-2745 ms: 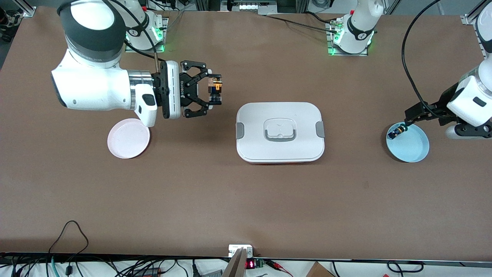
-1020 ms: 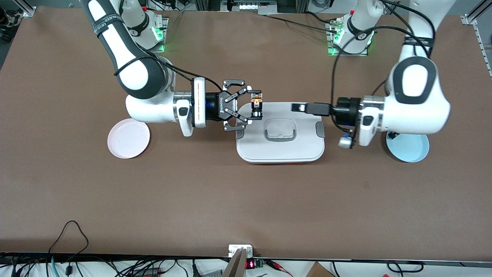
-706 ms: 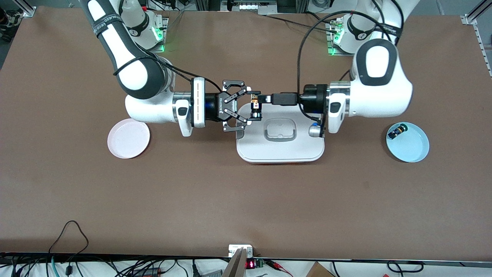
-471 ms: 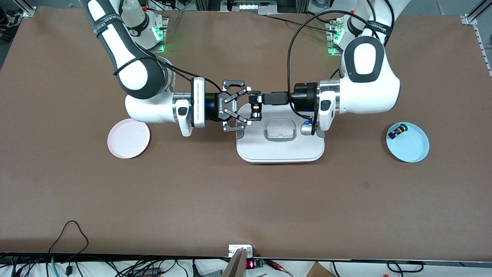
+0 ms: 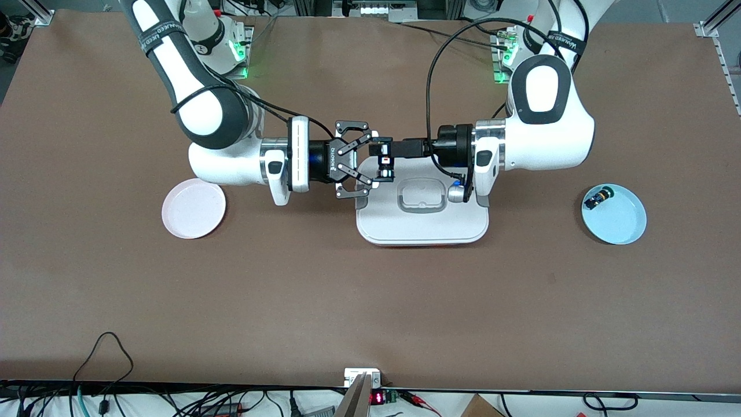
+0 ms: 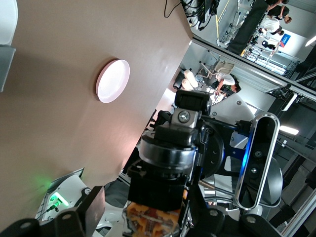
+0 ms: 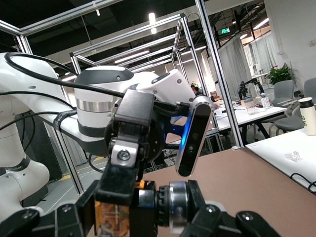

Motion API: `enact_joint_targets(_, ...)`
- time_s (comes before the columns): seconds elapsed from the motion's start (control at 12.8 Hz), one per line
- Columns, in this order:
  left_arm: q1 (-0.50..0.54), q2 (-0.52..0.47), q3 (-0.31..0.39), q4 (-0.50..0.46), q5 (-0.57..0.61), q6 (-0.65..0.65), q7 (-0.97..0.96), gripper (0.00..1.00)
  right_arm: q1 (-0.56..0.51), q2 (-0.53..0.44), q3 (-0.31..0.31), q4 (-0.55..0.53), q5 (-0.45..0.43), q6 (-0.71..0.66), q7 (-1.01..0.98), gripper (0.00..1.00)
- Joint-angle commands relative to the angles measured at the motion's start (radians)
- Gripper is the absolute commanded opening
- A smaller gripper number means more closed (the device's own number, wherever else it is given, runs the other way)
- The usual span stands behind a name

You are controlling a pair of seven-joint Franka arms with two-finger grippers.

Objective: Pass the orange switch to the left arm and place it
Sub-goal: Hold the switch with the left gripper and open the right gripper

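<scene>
Right gripper comes in level from 9 o'clock, off the right arm, and hangs over the 10 o'clock corner of the box. Its jaws are pinched tight on the orange switch, which is up in the air over that same corner of the lid. Pink plate sits on the table at 9 o'clock from the box, toward the right arm's end, well apart from it.

Left gripper comes in level from 3 o'clock, off the left arm, nose to nose with the right one and right at the switch. It is still open and hasn't closed on the switch yet. The left wrist view shows the switch's orange body right up at the camera.

Blue plate is at 3 o'clock from the box, toward the left arm's end. A small black switch lies in it at its 10 o'clock rim.
</scene>
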Motion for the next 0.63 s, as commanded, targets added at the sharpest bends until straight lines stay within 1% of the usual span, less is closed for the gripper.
enact_joint_targets(0.0,0.015,-0.009,-0.005,-0.011,-0.027,0.007,0.000,0.77,0.005,-0.016,0.004,-0.009,0.017,0.025,-0.028,0.09)
enact_joint_targets(0.08,0.021,-0.009,-0.005,-0.011,-0.027,0.005,-0.001,0.77,0.005,-0.016,0.004,-0.009,0.017,0.027,-0.026,0.09)
enact_joint_targets(0.24,0.035,-0.007,-0.003,-0.011,-0.071,0.002,0.000,0.77,0.005,-0.016,0.004,-0.009,0.019,0.031,-0.026,0.09)
enact_joint_targets(0.39,0.037,-0.006,-0.003,-0.011,-0.075,0.004,0.003,0.77,0.006,-0.016,0.004,-0.009,0.019,0.031,-0.026,0.09)
enact_joint_targets(0.55,0.035,-0.006,-0.003,-0.009,-0.075,0.008,0.015,0.62,0.007,-0.016,0.004,-0.009,0.019,0.033,-0.026,0.09)
